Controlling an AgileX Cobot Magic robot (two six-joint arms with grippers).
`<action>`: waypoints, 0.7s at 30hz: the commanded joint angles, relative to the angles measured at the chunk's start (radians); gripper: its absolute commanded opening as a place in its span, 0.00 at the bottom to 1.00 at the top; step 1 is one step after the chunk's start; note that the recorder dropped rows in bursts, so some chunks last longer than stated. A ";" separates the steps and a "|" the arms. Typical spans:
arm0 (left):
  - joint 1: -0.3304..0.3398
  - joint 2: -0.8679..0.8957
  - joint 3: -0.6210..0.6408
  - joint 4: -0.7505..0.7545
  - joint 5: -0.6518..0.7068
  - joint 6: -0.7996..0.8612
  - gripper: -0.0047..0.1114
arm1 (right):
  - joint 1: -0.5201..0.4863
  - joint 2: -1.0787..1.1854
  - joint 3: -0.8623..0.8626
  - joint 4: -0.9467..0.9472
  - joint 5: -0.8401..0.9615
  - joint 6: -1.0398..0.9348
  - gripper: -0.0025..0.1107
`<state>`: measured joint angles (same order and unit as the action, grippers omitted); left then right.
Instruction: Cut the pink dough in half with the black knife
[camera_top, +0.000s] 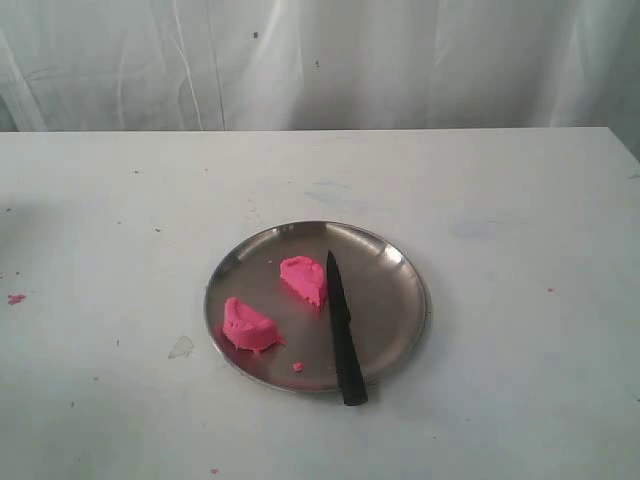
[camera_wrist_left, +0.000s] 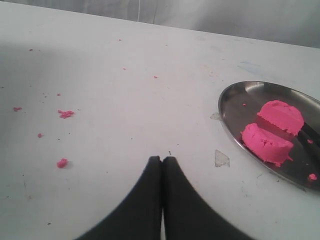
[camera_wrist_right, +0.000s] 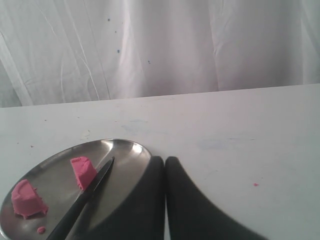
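The pink dough lies in two wedge-shaped halves on the round steel plate (camera_top: 400, 300): one half (camera_top: 304, 280) near the middle, the other (camera_top: 247, 327) at the plate's left front. The black knife (camera_top: 342, 330) rests on the plate beside the middle half, tip pointing away, handle end over the front rim. Neither arm shows in the exterior view. My left gripper (camera_wrist_left: 162, 159) is shut and empty over bare table, left of the plate (camera_wrist_left: 235, 107) and halves (camera_wrist_left: 267, 142). My right gripper (camera_wrist_right: 165, 160) is shut and empty beside the plate's rim (camera_wrist_right: 132, 145), near the knife (camera_wrist_right: 85, 195).
Small pink crumbs (camera_wrist_left: 65, 114) dot the white table left of the plate, one more (camera_top: 16, 298) at the far left edge. A torn clear scrap (camera_top: 181, 347) lies just left of the plate. A white curtain (camera_top: 320, 60) hangs behind the table.
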<state>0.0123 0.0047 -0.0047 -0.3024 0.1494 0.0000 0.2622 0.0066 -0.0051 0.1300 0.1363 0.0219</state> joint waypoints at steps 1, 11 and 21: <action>0.005 -0.005 0.005 -0.003 0.002 0.000 0.04 | -0.004 -0.007 0.005 0.001 -0.009 0.000 0.02; 0.067 -0.005 0.005 -0.003 0.002 0.000 0.04 | -0.004 -0.007 0.005 0.001 -0.009 0.000 0.02; 0.105 -0.005 0.005 -0.003 0.002 0.000 0.04 | -0.004 -0.007 0.005 0.001 -0.009 0.000 0.02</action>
<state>0.1146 0.0047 -0.0047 -0.3003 0.1494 0.0000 0.2622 0.0066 -0.0051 0.1307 0.1363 0.0219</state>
